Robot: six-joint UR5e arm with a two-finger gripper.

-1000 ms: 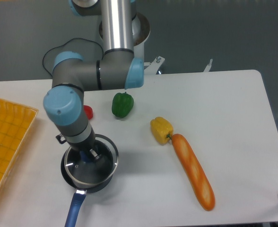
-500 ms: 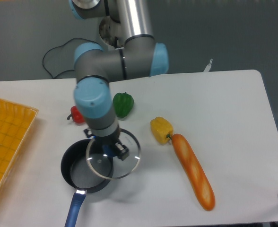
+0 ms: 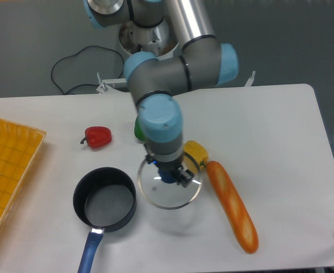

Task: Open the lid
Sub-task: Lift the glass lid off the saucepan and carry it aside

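Hand (image 3: 168,174) pinches the blue knob of the round transparent glass lid (image 3: 170,191), beside the open dark blue saucepan (image 3: 104,199).

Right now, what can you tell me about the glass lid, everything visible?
The lid is a round, see-through glass disc with a thin metal rim and a blue centre knob. The pincer is shut on that knob from above. The lid is off the saucepan, to its right, roughly level, with a faint shadow on the table under it, so it looks lifted. Its rim overlaps the yellow pepper in view; contact is unclear.
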